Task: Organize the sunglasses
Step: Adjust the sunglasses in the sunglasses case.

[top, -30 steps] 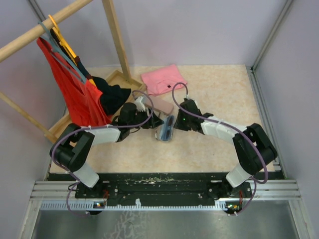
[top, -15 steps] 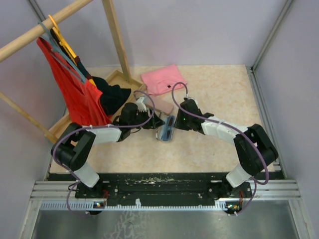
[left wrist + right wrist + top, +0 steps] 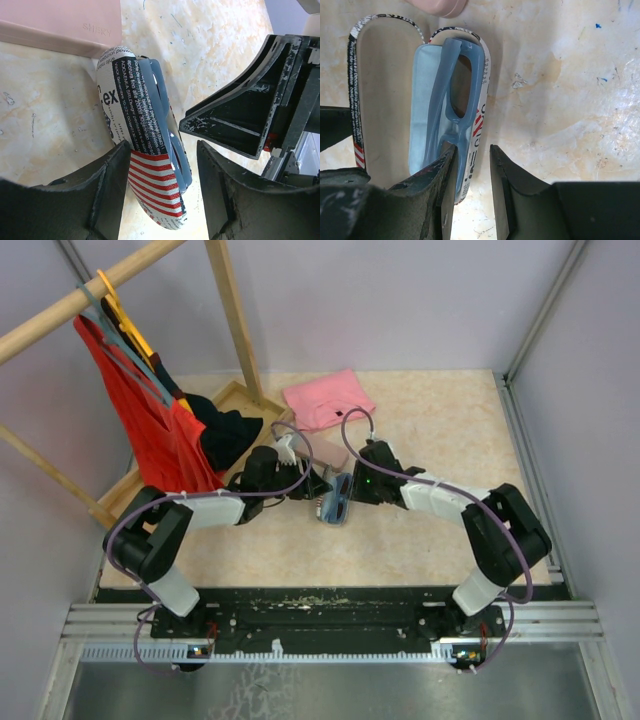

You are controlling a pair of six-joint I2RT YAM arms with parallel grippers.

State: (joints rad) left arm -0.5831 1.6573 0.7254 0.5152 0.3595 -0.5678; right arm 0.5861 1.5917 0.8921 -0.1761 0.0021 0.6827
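Over the last second both arms have stayed close together over the flag-patterned case (image 3: 333, 508) at the middle of the table (image 3: 560, 100). The left pincer (image 3: 162, 147) has edged right and now stands spread astride the case's shell, one finger touching it, not clenched. The right pincer (image 3: 472, 150) has barely moved, jaws parted around the near tip of the grey-blue sunglasses (image 3: 451, 120), which lie on a light blue cloth (image 3: 422, 110) inside the open case. That pair looks stowed; closing the lid seems next. Just beyond lies the pink case (image 3: 60, 22). No brown pair shows.
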